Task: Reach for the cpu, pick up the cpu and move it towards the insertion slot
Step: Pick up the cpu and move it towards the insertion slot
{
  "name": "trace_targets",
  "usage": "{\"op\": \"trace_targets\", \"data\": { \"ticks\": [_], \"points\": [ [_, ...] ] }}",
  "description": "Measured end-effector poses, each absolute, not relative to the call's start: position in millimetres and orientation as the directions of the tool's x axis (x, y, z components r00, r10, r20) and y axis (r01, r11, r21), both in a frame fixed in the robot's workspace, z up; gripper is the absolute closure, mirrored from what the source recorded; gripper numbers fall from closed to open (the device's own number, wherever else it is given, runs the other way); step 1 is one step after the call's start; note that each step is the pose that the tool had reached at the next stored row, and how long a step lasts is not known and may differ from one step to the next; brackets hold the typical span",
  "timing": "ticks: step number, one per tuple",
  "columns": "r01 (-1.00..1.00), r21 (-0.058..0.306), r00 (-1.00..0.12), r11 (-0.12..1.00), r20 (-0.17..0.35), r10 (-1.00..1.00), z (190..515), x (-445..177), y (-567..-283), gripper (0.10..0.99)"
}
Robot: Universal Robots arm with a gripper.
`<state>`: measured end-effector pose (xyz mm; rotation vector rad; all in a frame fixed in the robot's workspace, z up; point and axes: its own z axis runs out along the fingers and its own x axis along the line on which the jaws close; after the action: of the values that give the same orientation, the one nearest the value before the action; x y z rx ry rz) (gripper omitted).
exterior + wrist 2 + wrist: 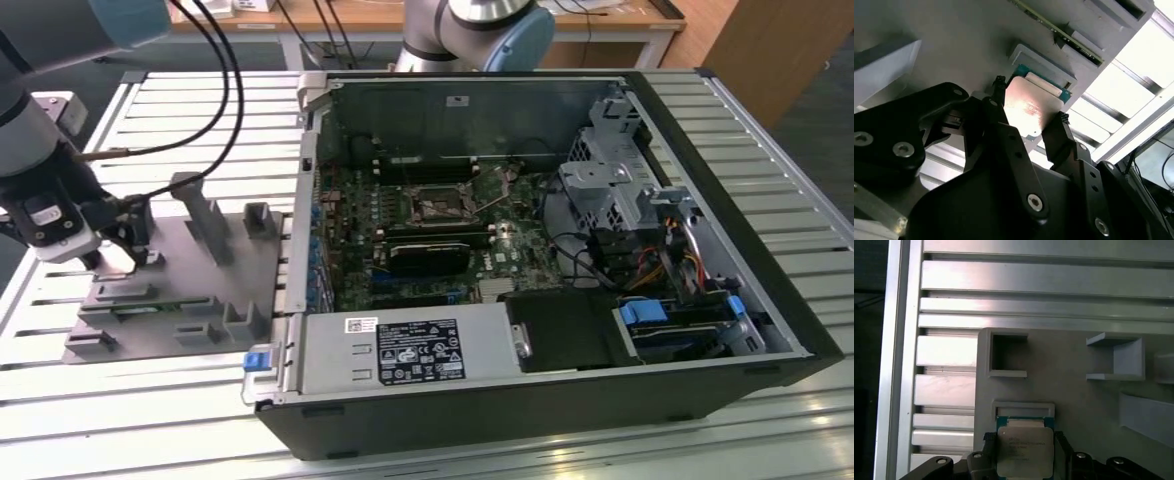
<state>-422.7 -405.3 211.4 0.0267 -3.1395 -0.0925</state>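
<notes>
The cpu [1024, 452], a silvery square chip with a green rim, is held just above a shallow pocket of the grey plastic tray [174, 310] on the exterior view's left. My gripper [1024, 442] straddles it, one black finger [999, 87] against each side edge, shut on the chip. The second wrist view shows the cpu [1029, 107] from low down, spanning the gap of the gripper [1030, 100]. In the exterior view the gripper [118, 262] stands over the tray's far corner and the chip shows bright between its fingers. The insertion slot [437, 205] is the silver-framed black socket on the motherboard inside the open computer case.
The open computer case [534, 400] lies to the exterior view's right of the tray, its wall edge between tray and socket. Upright grey posts [203, 215] rise from the tray beside the gripper. Black cables [220, 70] hang above. A second arm's base [467, 30] stands behind the case.
</notes>
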Motion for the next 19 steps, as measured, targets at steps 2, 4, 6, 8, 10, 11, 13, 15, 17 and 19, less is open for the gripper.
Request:
{"op": "trace_targets", "data": {
  "ticks": [2,4,6,8,10,11,13,15,17,19],
  "points": [
    [-0.017,0.059,-1.0,0.998,0.0,-0.017,220.2,-422.6,-405.3,0.541],
    [-0.017,0.059,-1.0,0.998,0.0,-0.017,229.2,-422.7,-405.3,0.541],
    [-0.017,0.059,-1.0,0.998,0.0,-0.017,238.1,-422.7,-405.3,0.541],
    [-0.017,0.059,-1.0,0.998,0.0,-0.017,247.4,-422.6,-405.2,0.541],
    [-0.017,0.059,-1.0,0.998,0.0,-0.017,256.0,-422.7,-405.3,0.541],
    [-0.017,0.059,-1.0,0.998,0.0,-0.017,260.5,-422.7,-405.3,0.541],
    [-0.017,0.059,-1.0,0.998,0.0,-0.017,269.4,-422.6,-405.3,0.541],
    [-0.017,0.059,-1.0,0.998,0.0,-0.017,278.6,-422.7,-405.3,0.541],
    [-0.017,0.059,-1.0,0.998,0.0,-0.017,287.6,-422.7,-405.3,0.541],
    [-0.017,0.06,-1.0,0.998,0.0,-0.017,296.6,-422.6,-405.3,0.541]
  ]
}}
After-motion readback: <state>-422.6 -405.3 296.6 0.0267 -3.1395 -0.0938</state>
